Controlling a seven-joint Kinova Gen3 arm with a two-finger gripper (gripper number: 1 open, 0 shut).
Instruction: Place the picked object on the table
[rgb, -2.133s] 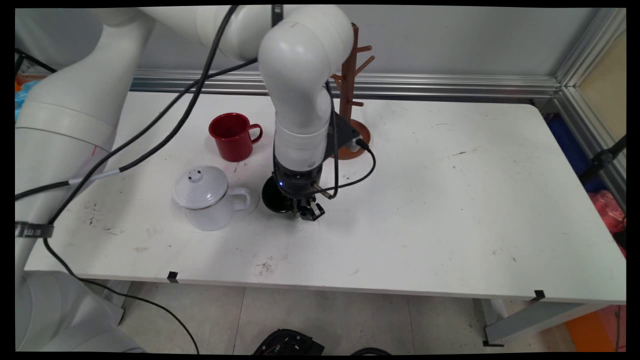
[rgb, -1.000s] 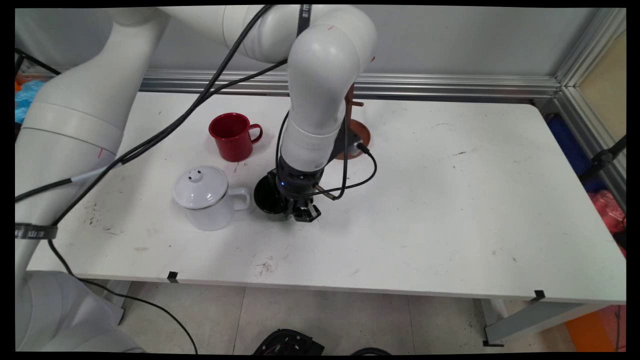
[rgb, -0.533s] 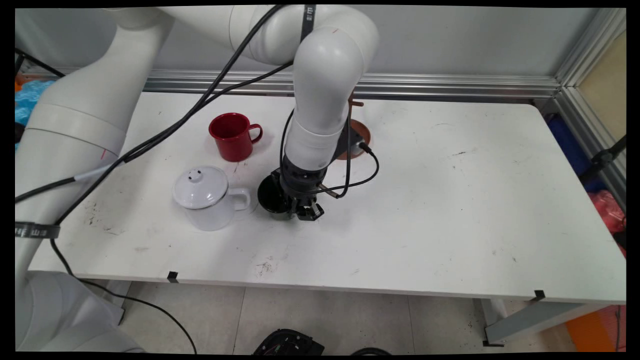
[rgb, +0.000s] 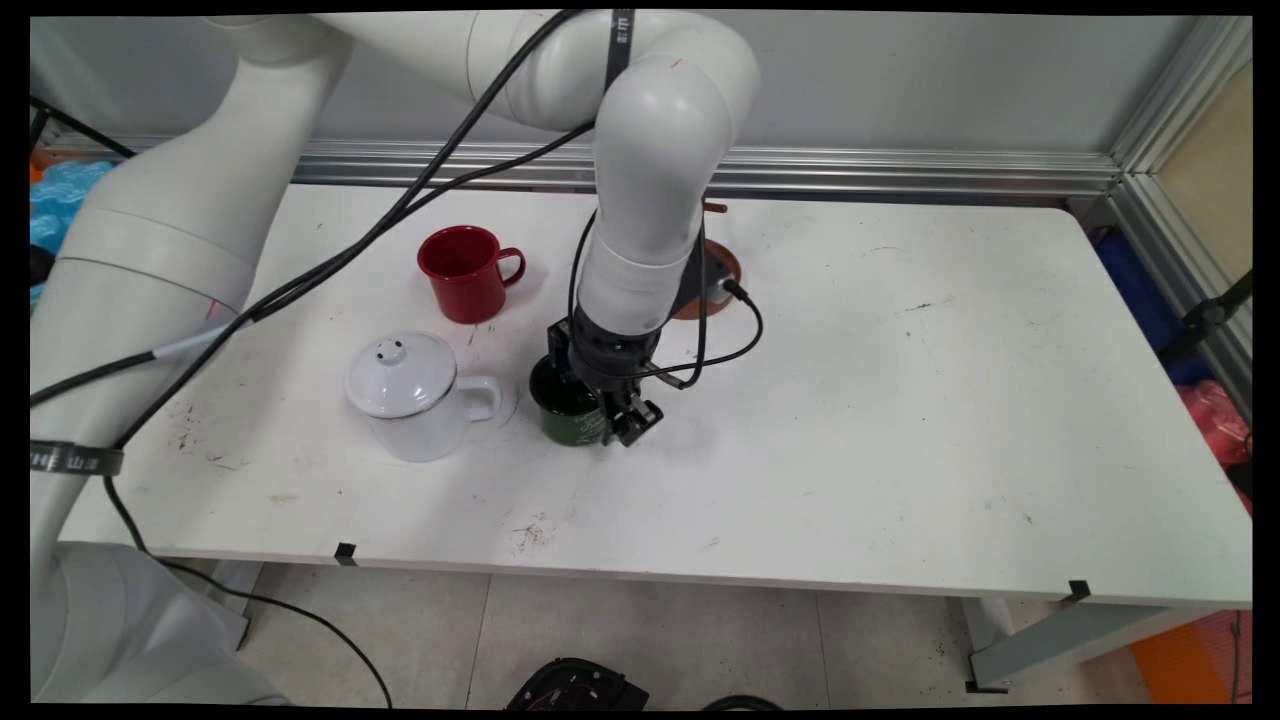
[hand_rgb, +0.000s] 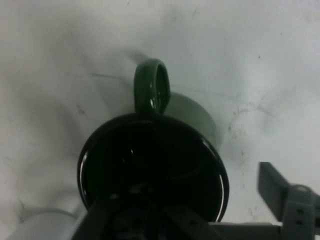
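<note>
A dark green mug (rgb: 567, 408) is seen on the white table (rgb: 900, 400), slightly left of the middle and toward the near side. The black gripper (rgb: 622, 425) is lowered over the mug's right side. In the hand view the mug (hand_rgb: 152, 165) is looked into from above: its rim is black, its inside dark, and its green loop handle (hand_rgb: 152, 89) points away toward the top of the picture. One finger (hand_rgb: 285, 202) stands outside the rim at the lower right, while the black linkage covers the near part of the rim at the bottom edge. The jaws stand wide open and the rim is not pinched.

Just left of the green mug, a white enamel pot (rgb: 415, 395) with a lid and knob is placed, its handle turned toward the mug. Farther back, a red mug (rgb: 465, 272) stands upright with its handle to the right. Behind the arm, the round base of a brown wooden mug tree (rgb: 722, 268) is partly hidden. No readable writing is shown on the mugs or the pot.
</note>
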